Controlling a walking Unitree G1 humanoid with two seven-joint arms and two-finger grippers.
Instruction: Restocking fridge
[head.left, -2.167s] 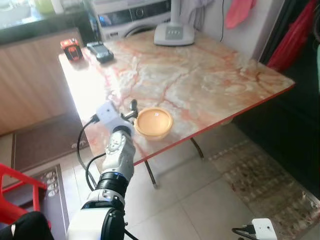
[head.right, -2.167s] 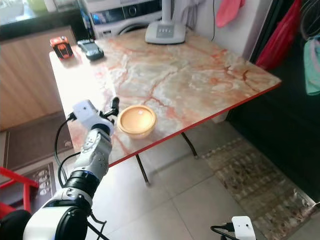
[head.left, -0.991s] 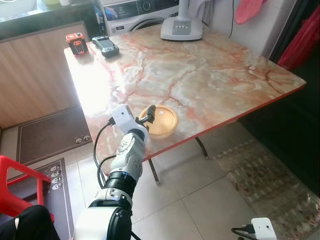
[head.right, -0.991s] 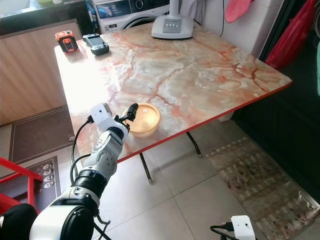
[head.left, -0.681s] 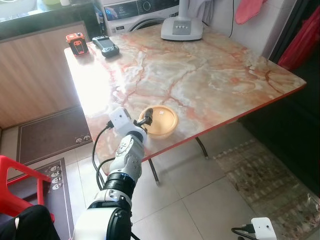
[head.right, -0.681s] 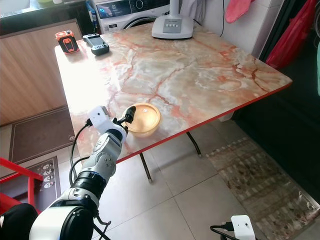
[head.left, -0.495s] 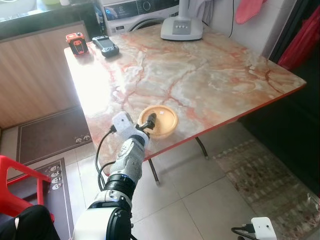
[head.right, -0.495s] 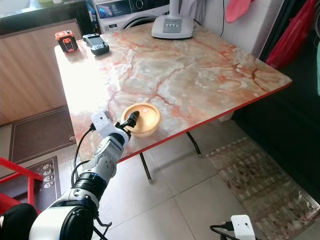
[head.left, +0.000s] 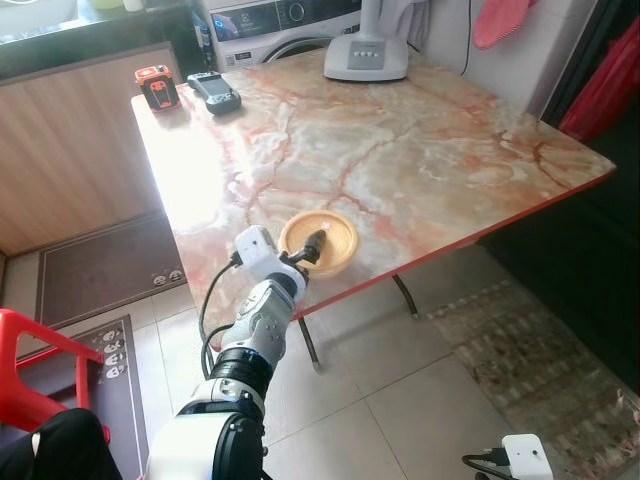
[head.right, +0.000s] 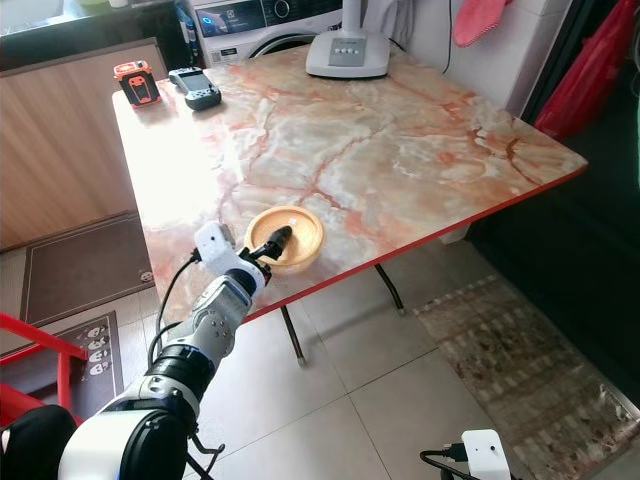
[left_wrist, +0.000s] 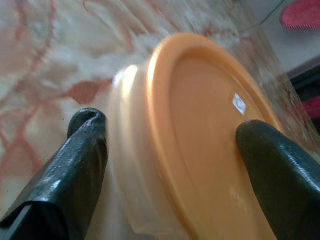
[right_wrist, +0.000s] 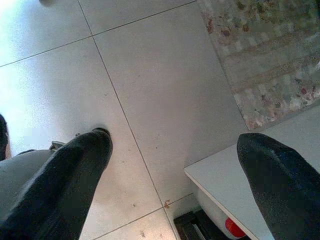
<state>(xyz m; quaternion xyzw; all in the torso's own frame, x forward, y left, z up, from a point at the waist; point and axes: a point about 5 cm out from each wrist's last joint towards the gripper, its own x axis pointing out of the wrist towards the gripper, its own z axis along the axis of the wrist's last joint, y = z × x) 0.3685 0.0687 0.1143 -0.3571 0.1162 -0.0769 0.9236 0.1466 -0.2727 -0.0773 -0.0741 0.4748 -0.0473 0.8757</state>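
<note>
The round container with the orange lid (head.left: 318, 242) sits on the marble table (head.left: 400, 150), close to the table's near red edge and toward my left side of it. My left gripper (left_wrist: 170, 145) is at that container: in the left wrist view one finger (left_wrist: 80, 165) stands at the container's pale side wall, while the other (left_wrist: 280, 175) lies over the far part of the orange lid. The fingers are spread across one edge of the container, less wide than the lid; I cannot confirm contact on either side, so I record no grasp. In the head views the same gripper (head.right: 272, 241) reaches over the near rim of the container, with its silver arm rising from below. A small white label (left_wrist: 239, 103) shows on the lid. My right gripper (right_wrist: 175, 165) hangs low over the tiled floor (right_wrist: 165, 85), fingers parted and holding nothing, with a patterned rug (right_wrist: 265, 60) nearby. At the table's far left corner lie an orange-and-black device (head.left: 154, 85) and a dark handheld device (head.left: 213, 92), well apart from the container. A white fan base (head.left: 365, 58) stands at the far edge.
</note>
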